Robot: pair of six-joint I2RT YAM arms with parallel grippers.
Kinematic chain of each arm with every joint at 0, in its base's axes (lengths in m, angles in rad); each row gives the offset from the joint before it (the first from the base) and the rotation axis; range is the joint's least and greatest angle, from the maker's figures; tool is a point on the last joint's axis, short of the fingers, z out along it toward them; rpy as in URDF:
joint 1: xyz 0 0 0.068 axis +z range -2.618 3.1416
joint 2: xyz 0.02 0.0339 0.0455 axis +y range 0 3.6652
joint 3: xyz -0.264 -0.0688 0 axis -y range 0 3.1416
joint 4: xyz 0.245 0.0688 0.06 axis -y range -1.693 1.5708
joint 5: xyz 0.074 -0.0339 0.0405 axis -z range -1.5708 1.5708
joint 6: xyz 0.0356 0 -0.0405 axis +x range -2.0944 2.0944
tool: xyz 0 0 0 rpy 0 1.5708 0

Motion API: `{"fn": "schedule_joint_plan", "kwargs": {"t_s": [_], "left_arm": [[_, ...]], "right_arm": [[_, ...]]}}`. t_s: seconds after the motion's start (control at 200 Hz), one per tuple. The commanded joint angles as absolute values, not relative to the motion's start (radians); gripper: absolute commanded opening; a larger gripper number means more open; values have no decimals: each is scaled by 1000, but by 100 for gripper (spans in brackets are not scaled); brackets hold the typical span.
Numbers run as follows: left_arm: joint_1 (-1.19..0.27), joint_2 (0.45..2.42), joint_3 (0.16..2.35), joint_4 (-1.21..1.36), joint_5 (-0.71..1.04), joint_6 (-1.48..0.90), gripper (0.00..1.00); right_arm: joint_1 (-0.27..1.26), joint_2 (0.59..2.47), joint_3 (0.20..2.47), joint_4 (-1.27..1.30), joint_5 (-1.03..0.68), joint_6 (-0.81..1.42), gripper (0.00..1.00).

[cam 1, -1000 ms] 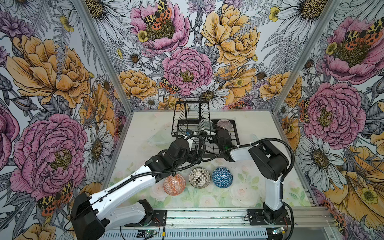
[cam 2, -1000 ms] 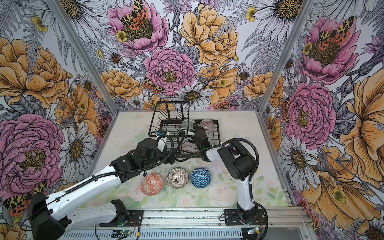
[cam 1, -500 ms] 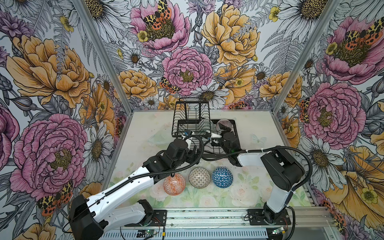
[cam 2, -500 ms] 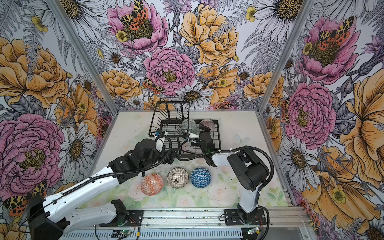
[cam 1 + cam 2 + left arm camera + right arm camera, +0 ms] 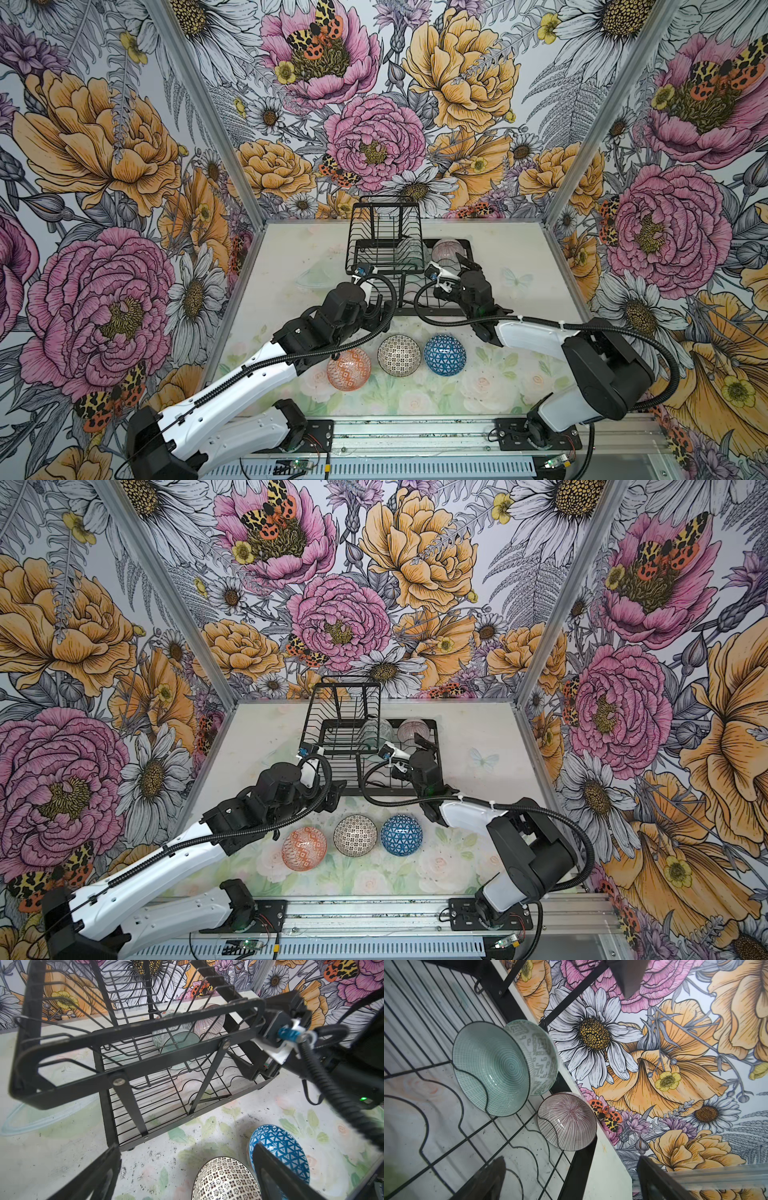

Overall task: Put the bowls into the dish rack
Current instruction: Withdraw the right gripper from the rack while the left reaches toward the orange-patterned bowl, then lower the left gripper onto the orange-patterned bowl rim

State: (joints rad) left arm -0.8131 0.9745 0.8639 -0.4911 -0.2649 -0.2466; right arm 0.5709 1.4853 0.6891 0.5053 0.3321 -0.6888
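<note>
risk lay mostly with the right gripper [image 5: 571,1159]. it hung over the dish rack [image 5: 353,249], low above the base tray, jaws wide apart and holding nothing. in the right wrist view the rack's side rail showed between its fingers. a sideways pull-out could hook a finger on that rail and drag the whole rack.

three bowls stood on edge at the rack's far end. the pale teal ringed bowl [image 5: 492,1068] leaned against the grey-green geometric bowl [image 5: 542,1053], with the pink ribbed bowl [image 5: 566,1122] just beside them in the rack's corner. only thin wavy wires propped them, so a jolt to the rack would likely tip the teal one flat or roll the pink one. the right arm's cable [image 5: 419,299] looped across the rack's near edge and could snag there as the arm drew back.

three bowls waited on the table [image 5: 291,257] in front of the rack: the orange bowl [image 5: 348,369], the black-white mosaic bowl [image 5: 399,355] and the blue triangle bowl [image 5: 444,355], in a close row.

the left gripper [image 5: 187,1147] hovered just off the rack's near end, above the mosaic and blue bowls, its jaws spread and empty. those two sat so close that a finger going down between them might shove one aside. their glazed round sides looked slippery, so a shallow pinch could let a bowl squirt out. the left forearm also passed over the orange bowl and could knock it if lowered.
</note>
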Motion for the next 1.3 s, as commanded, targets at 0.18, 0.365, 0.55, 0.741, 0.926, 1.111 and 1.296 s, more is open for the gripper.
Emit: {"fn": "schedule_joint_plan", "kwargs": {"t_s": [0.18, 0.365, 0.55, 0.741, 0.926, 1.111, 1.296], "left_arm": [[-797, 848, 792, -650, -371, -372, 99], [-780, 763, 748, -757, -382, -464, 99], [-780, 710, 677, -819, -398, -578, 99], [-766, 779, 615, -848, -423, -722, 99], [-765, 798, 562, -848, -413, -783, 99], [-774, 793, 502, -845, -385, -843, 99], [-830, 795, 469, -847, -394, -911, 97]], "right_arm": [[581, 1260, 812, 19, 300, -282, 99], [581, 1250, 921, -149, 243, -135, 99], [579, 1310, 1021, -250, 215, -72, 100], [566, 1332, 1061, -287, 167, -30, 99], [547, 1324, 1057, -295, 140, -15, 99], [517, 1324, 1043, -294, 127, 3, 99], [504, 1329, 1042, -294, 106, 8, 100]]}}
